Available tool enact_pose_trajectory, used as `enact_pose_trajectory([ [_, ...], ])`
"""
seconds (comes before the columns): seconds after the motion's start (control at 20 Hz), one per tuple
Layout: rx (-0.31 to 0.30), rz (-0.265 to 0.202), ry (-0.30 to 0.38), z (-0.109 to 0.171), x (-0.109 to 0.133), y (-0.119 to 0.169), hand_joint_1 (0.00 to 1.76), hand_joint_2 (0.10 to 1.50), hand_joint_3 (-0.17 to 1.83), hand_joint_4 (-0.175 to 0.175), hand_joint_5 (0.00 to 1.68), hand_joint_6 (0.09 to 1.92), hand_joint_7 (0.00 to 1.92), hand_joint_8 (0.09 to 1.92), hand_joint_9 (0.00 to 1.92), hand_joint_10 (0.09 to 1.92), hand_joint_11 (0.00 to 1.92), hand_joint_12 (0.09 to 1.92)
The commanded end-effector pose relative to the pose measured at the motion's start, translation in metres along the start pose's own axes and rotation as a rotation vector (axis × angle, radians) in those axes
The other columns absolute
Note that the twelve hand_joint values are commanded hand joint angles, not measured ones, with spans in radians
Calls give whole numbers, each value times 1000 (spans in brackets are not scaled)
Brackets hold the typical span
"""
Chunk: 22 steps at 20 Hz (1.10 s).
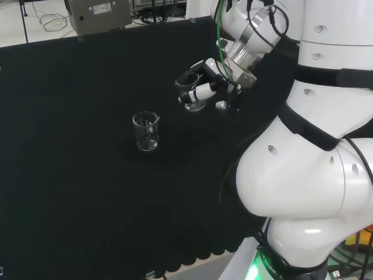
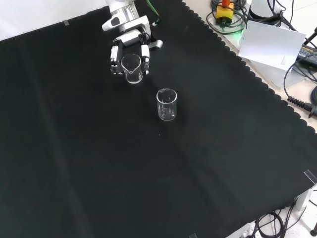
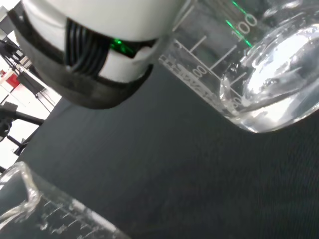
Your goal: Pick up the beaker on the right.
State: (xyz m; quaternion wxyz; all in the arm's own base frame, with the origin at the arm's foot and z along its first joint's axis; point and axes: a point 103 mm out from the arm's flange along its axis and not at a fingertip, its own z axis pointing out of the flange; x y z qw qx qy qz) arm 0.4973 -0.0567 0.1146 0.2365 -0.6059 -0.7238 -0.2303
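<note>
- The black and white robot hand [image 2: 130, 55] has its fingers curled round a small clear glass beaker [image 2: 132, 68], which is raised off the black cloth [image 2: 99, 163].
- In the wrist view the held beaker [image 3: 249, 64] shows white graduation marks and a thick, glossy base.
- A second clear glass beaker with a pouring lip [image 2: 166, 104] stands upright on the cloth near the held one, in front of it in the front view and to its left in the head view.

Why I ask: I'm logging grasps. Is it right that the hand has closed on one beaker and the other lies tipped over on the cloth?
Not quite: the other beaker stands upright, as the front view shows. The hand does hold one beaker.
</note>
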Motion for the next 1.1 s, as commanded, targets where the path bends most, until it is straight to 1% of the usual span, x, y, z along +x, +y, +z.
enact_pose_trajectory([
  [0.05, 68, -14, -8, -10, 7, -18, 1394, 664, 543, -175, 1350, 447, 1367, 427, 1569, 299, 1313, 695],
  [0.2, 83, -32, -11, -18, 12, -28, 1332, 649, 613, -175, 1316, 542, 1374, 500, 1616, 409, 1309, 730],
  [0.35, 93, -46, -19, -23, 19, -35, 1321, 636, 660, -175, 1283, 624, 1346, 582, 1601, 486, 1303, 756],
  [0.45, 115, -71, -38, -26, 30, -40, 1319, 635, 668, -175, 1275, 642, 1338, 601, 1595, 504, 1301, 761],
  [0.65, 141, -90, -52, -26, 42, -44, 1318, 636, 674, -175, 1264, 663, 1326, 626, 1588, 527, 1296, 771],
  [0.85, 140, -107, -37, -25, 54, -46, 1316, 636, 681, -175, 1253, 687, 1313, 653, 1578, 551, 1290, 783],
  [1.05, 160, -133, -38, -25, 70, -45, 1316, 637, 683, -175, 1251, 692, 1311, 658, 1577, 557, 1289, 785],
  [1.1, 168, -138, -47, -25, 76, -44, 1316, 637, 683, -175, 1250, 692, 1310, 659, 1577, 558, 1289, 786],
])
